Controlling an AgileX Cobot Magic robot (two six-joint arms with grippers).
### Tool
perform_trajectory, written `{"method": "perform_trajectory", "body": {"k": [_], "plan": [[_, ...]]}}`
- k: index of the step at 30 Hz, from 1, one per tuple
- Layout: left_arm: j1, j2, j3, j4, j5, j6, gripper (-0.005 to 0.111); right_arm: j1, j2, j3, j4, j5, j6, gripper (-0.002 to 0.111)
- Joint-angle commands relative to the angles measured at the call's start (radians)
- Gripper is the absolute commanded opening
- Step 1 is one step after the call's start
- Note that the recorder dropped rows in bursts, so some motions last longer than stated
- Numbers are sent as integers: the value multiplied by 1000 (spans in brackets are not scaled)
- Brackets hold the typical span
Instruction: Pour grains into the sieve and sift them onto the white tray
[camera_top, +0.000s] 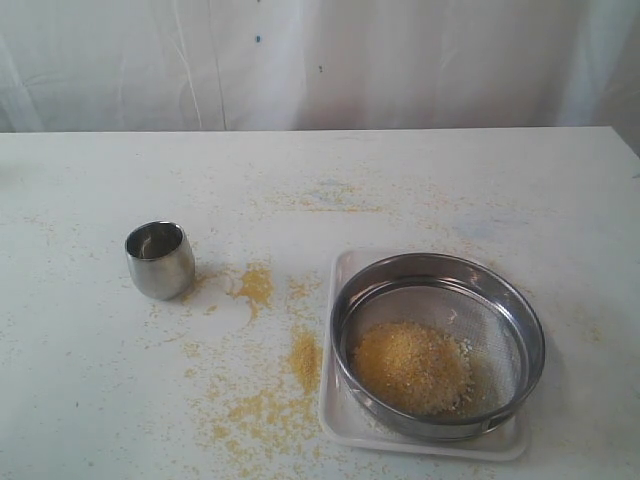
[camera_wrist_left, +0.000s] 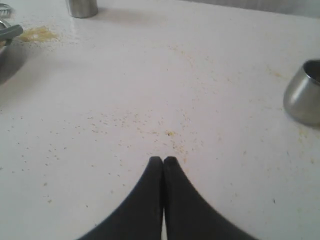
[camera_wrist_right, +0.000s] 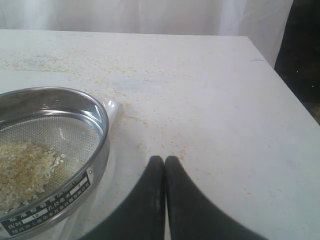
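Observation:
The sieve (camera_top: 440, 264), a wide steel ring with a mesh bottom, rests on the white tray (camera_top: 345, 415) at the front right of the table. A heap of yellow grains (camera_top: 410, 367) lies inside it on the mesh. In the right wrist view the sieve (camera_wrist_right: 97, 117) with grains (camera_wrist_right: 25, 167) is close beside my right gripper (camera_wrist_right: 164, 160), which is shut and empty over the table. A tray corner (camera_wrist_right: 111, 107) peeks out behind the sieve. My left gripper (camera_wrist_left: 163, 160) is shut and empty above the bare tabletop. Neither gripper shows in the exterior view.
A small rounded steel cup (camera_top: 160, 260) stands upright left of the tray, also in the left wrist view as the cup (camera_wrist_left: 304, 95). Spilled grains (camera_top: 256, 285) lie scattered between cup and tray. The table's right edge (camera_wrist_right: 282, 90) drops off near the right gripper.

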Motion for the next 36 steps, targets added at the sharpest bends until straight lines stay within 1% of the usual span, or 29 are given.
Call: {"method": "perform_trajectory", "body": {"k": [1,4,7,9,12,21,23,29,36], "plan": [[-68,-4,8,-134,39,217,0,1,-3,1,-6,-6,1,0],[-85,-4,33,-259,35,348,0,1,-3,1,-6,-6,1,0],[-85,-4,73,-397,46,413,0,1,-3,1,-6,-6,1,0],[-85,-4,91,-451,67,418,0,1,-3,1,-6,-6,1,0],[-85,-4,99,-465,85,410,0,1,-3,1,-6,-6,1,0],[-85,-4,99,-465,79,413,0,1,-3,1,-6,-6,1,0],[-85,-4,115,-465,71,405,0,1,-3,1,-6,-6,1,0],[-85,-4,122,-460,-39,413,0,1,-3,1,-8,-6,1,0],[-85,-4,122,-451,-123,413,0,1,-3,1,-8,-6,1,0]]}}
